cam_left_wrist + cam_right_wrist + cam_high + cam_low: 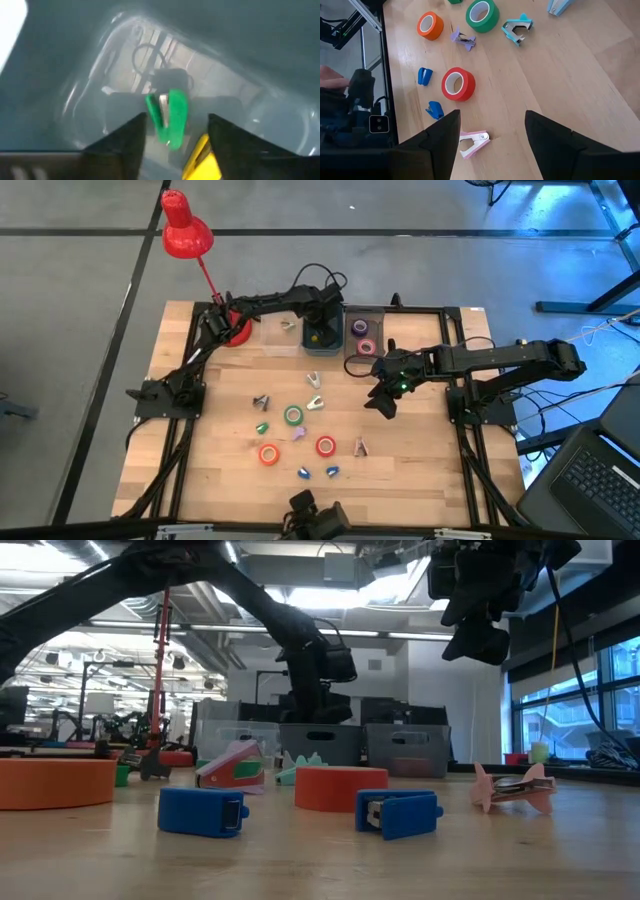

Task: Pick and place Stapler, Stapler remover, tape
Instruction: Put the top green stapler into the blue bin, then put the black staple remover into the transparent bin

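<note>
My left gripper reaches down into the middle bin at the table's far side, fingers open. A green stapler shows between the fingers, above a yellow stapler; whether a finger touches the green one I cannot tell. My right gripper hangs open above the table's right middle, holding nothing. On the wood lie a green tape, a red tape and an orange tape. A pink stapler remover lies just ahead of the right fingers.
A purple tape and a pink tape lie in the right bin. A clear bin stands left of the middle one. Two blue staplers, a teal remover and a purple remover are scattered. A red lamp stands far left.
</note>
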`<state>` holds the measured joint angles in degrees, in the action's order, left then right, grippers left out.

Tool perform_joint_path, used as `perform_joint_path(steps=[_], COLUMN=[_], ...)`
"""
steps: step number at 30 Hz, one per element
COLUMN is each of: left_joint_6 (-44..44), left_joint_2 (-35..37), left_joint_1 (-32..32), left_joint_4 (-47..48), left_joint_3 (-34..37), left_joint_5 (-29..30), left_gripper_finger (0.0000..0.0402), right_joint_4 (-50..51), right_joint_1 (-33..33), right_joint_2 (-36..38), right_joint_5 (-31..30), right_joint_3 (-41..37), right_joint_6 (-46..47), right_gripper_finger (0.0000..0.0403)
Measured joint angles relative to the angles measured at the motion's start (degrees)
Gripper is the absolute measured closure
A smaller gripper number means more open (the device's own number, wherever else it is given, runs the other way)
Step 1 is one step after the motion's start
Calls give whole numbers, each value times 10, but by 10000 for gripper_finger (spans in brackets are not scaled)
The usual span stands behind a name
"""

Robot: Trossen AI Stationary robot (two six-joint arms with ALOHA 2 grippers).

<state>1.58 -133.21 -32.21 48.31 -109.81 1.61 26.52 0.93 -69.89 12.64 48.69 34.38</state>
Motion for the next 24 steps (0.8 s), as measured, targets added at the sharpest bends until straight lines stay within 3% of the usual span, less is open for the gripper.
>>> perform_joint_path(steps=[6, 12, 18, 20, 24], left_joint_6=[4, -23, -72, -114, -211], left_joint_2=[1, 16, 118, 150, 204], left_joint_1=[0, 9, 74, 102, 177], left_joint_4=[77, 211, 229, 250, 315], left_joint_3=[-57, -143, -142, -142, -142], left_joint_5=[3, 1, 9, 32, 148], left_gripper_finger=[120, 115, 119, 119, 119], right_joint_4=[0, 10, 33, 38, 39], right_joint_1=[0, 0, 2, 4, 14], right_joint_2=[0, 0, 0, 0, 0], right_joint_5=[0, 0, 0, 0, -2], right_joint_3=[0, 0, 0, 0, 0], right_joint_6=[0, -1, 11, 15, 16], right_gripper_finger=[179, 179, 179, 179, 179])
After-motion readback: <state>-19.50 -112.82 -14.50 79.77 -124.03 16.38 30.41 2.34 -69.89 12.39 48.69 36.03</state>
